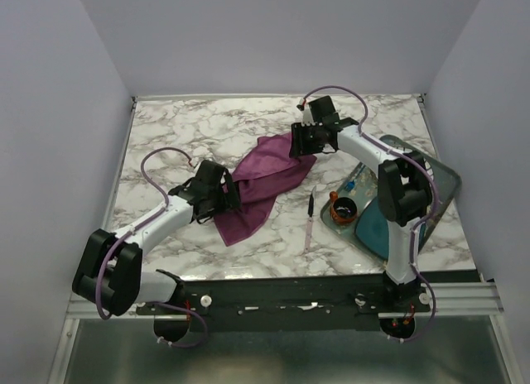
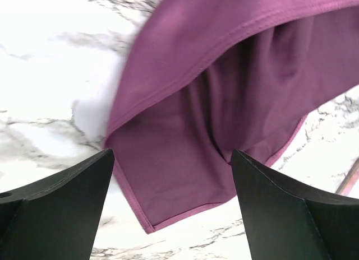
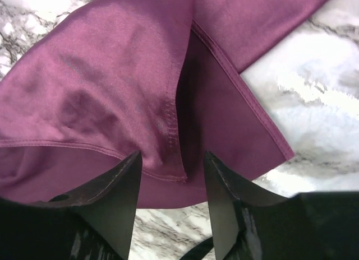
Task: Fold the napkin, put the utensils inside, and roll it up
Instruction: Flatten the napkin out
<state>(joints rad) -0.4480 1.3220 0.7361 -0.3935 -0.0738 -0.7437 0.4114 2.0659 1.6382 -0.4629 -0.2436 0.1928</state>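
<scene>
Your left gripper (image 2: 173, 154) is spreading its two black, wedge-shaped fingers (image 2: 61, 204) wide apart and gripping nothing. They are hovering on either side of a hemmed corner of the napkin (image 2: 224, 114), and you cannot tell whether they are touching the cloth.

Your right gripper (image 3: 172, 156) is standing with its fingers parted too, though by a narrower gap. A stitched hem of the napkin is running into that gap, and neither finger is visibly pressing on it.

The napkin is showing as thin plum-purple fabric with a soft sheen, a neat stitched hem and loose creases. One layer is lapping over another, leaving a shadowed fold between them. From above, it is lying as a rumpled diagonal band between your two grippers, its far end under the right one and its near end beside the left one, tapering to a corner toward the front of the table (image 1: 166, 127). That surface is glossy white marble with grey veining.

The knife (image 1: 309, 225), slim and straight, is lying flat on the marble nearer the napkin's far end but apart from it, between the cloth and a small dark cup (image 1: 343, 208) with an orange rim. The cup is sitting just beside a teal plate (image 1: 374, 228).
</scene>
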